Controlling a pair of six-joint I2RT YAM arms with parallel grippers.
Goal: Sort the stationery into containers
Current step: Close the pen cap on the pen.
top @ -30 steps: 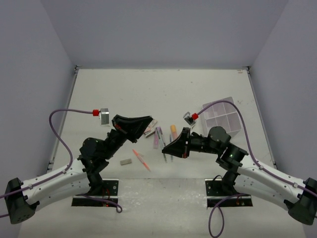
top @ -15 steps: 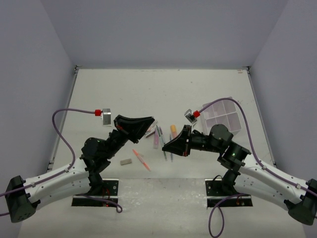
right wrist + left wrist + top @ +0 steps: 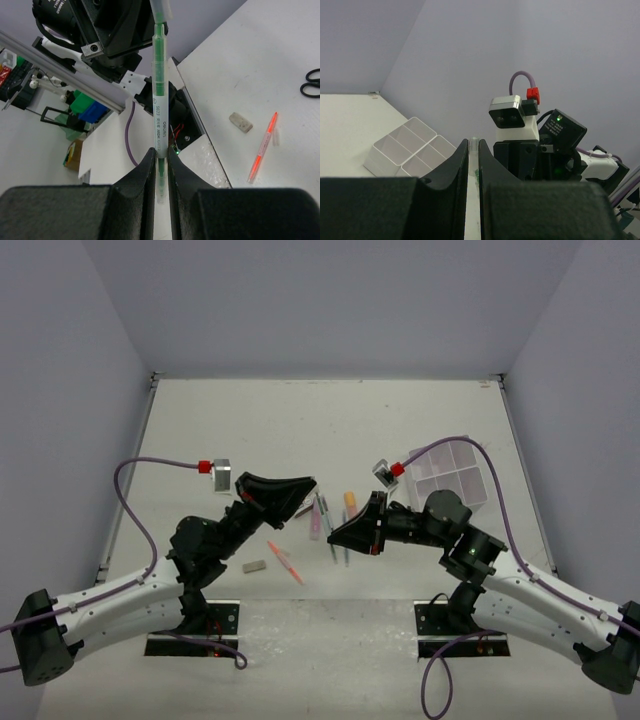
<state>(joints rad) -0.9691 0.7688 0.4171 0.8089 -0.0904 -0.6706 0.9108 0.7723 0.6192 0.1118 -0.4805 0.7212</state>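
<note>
**Status.** Right tool (image 3: 160,153) is clenched on the lower part of green pen (image 3: 159,100); most of the pen sticks out beyond the fingers. Left tool (image 3: 473,144) faces it, nearly closed on a thin clear tip, judged to be the same pen's far end. Pen hangs betw. both tools, above the table (image 3: 300,420), approx. 6 o'clock of table centre. White tray (image 3: 462,482) sits at 2 o'clock from right tool, well apart.

**Risks.**
1. Both tools are on one pen. If either arm moves w/o the other letting go, pen bends, twists in the grip, or the clear end piece pulls off.
2. If both let go together, pen drops among loose markers (image 3: 318,518), orange pen (image 3: 262,147) and grey eraser (image 3: 241,122).
3. Right grip is on the lower part: long lever, so pen can swing en route to tray.
4. Purple cable (image 3: 460,438) loops over tray; snag poss. at drop-off.
</note>
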